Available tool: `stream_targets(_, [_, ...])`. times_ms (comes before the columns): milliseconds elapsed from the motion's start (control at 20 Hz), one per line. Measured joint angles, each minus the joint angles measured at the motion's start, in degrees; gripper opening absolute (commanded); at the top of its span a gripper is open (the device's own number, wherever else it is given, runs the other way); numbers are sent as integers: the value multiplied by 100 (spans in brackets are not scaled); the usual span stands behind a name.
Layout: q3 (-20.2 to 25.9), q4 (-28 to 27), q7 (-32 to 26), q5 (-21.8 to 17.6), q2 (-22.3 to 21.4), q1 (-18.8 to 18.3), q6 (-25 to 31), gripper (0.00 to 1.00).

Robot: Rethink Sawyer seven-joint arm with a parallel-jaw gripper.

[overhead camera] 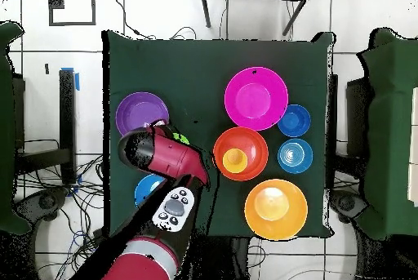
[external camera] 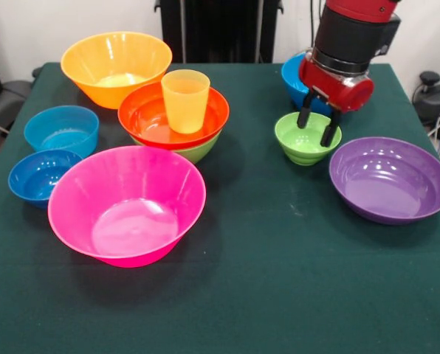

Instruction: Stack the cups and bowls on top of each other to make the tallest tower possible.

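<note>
Covering table [external camera: 279,295]: dark green cloth; white wall [external camera: 28,29] behind.

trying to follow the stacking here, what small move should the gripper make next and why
Probably lower a little and close on the small green bowl's rim. The gripper hangs open right over that bowl, one finger at its far rim and the other inside, and the bowl sits on the table, not lifted. The stack so far is the yellow cup in the red-orange bowl in another green bowl, so this bowl likely goes there.

The arm [overhead camera: 163,156] hides most of the small green bowl [overhead camera: 181,139] from overhead. Under the red-orange bowl [external camera: 173,115], the other green bowl [external camera: 198,151] shows only its edge.
</note>
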Motion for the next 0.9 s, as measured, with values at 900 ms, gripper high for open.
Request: stream_targets(900, [-51,5,117,56,459,-12,-387,100])
